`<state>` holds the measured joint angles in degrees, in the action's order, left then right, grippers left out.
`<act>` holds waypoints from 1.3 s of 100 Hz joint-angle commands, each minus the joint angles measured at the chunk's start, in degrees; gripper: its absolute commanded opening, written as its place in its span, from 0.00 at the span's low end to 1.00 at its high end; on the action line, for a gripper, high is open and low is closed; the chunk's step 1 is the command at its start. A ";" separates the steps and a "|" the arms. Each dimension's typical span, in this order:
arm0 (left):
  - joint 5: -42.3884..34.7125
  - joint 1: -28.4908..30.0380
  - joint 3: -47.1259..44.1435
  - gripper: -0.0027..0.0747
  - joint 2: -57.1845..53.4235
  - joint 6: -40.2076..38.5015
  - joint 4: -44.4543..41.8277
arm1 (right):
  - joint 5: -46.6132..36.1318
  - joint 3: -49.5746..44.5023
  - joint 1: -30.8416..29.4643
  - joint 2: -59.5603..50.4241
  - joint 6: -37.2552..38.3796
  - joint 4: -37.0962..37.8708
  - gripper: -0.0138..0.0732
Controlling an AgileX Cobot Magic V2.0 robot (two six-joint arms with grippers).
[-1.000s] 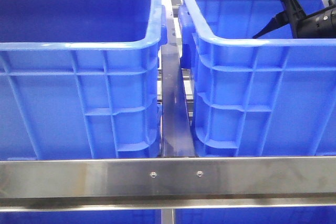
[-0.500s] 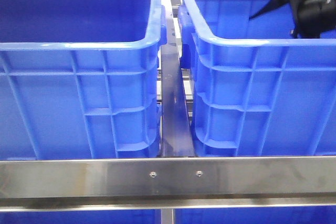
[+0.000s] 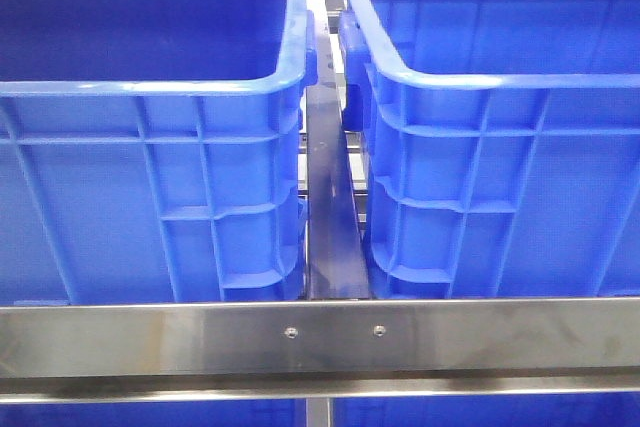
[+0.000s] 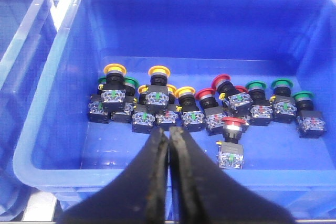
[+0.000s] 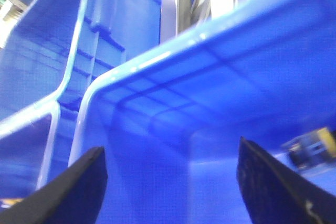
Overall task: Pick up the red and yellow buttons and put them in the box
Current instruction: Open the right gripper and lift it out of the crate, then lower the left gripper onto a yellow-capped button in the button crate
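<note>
Blue bins [image 3: 150,147] fill my view. My left gripper [image 4: 169,136] hangs pinched closed and empty — red and yellow buttons [image 4: 157,103] lie just beyond its tips. My right gripper [image 5: 168,182] is spread wide — empty.

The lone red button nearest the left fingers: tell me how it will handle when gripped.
The red button looks rigid, so it shouldn't deform. Its round cap over a narrower block may tip if nudged. The glossy cap could slip; the squarer base seems safer.
</note>
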<state>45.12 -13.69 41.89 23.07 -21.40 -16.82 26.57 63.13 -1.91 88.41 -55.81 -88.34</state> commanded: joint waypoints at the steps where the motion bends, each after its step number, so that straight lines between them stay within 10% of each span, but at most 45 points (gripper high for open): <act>1: -4.34 0.18 1.48 0.01 0.44 -0.15 -0.97 | -2.62 -0.43 0.34 -6.11 -3.23 1.73 0.78; 58: -4.34 0.18 1.48 0.01 0.44 -0.15 -0.97 | -15.48 -20.14 0.36 -34.93 -20.98 4.73 0.78; 130: -4.34 0.18 1.48 0.01 0.44 -0.15 -0.97 | -18.70 -40.06 0.36 -64.80 -21.90 5.25 0.70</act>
<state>45.12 -13.69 41.89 23.07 -21.40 -16.82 8.11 22.67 -1.56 24.29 -76.96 -82.84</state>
